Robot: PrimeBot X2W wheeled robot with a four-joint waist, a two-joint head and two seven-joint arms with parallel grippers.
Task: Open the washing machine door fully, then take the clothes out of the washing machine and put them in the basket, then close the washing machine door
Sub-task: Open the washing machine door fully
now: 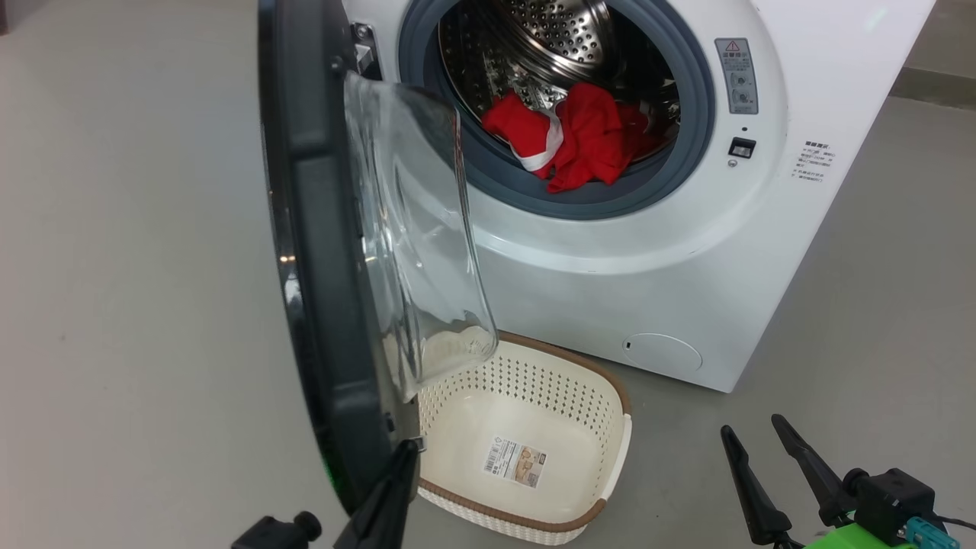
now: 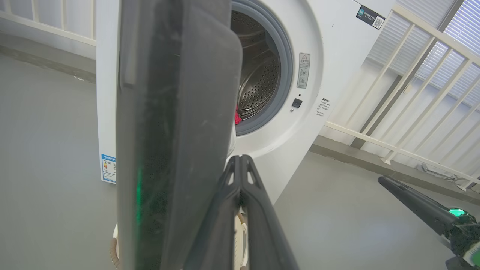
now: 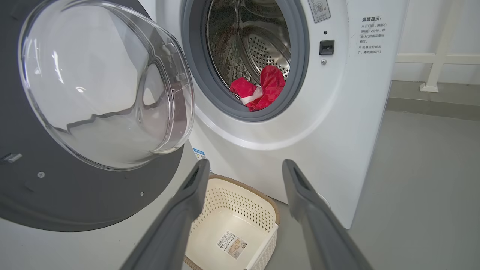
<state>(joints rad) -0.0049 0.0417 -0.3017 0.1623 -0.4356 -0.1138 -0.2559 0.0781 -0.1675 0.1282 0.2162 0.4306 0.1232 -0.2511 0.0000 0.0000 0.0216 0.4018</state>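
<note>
Washing machine door [image 1: 320, 229] stands swung out from the washing machine [image 1: 648, 290], seen nearly edge-on in the head view, its glass bowl [image 1: 412, 229] facing the machine's front. Red clothes [image 1: 579, 137] with white trim sit bunched at the front bottom of the steel drum [image 1: 564, 30], one fold hanging onto the grey-blue gasket [image 1: 686, 114]. Basket [image 1: 534, 381] sits on the grey floor [image 1: 114, 305] just in front of the machine below the opening, paper label [image 1: 516, 462] on its bottom, its left part behind the door's lower edge. Left gripper [image 1: 406, 454] has its fingers pressed together with nothing between them, tips at the door's lower inner edge (contact or just beside it, cannot tell). Right gripper [image 1: 751, 427] is low at the right over the floor, fingers spread and holding nothing, well apart from machine and basket; in the right wrist view the basket shows between them.
</note>
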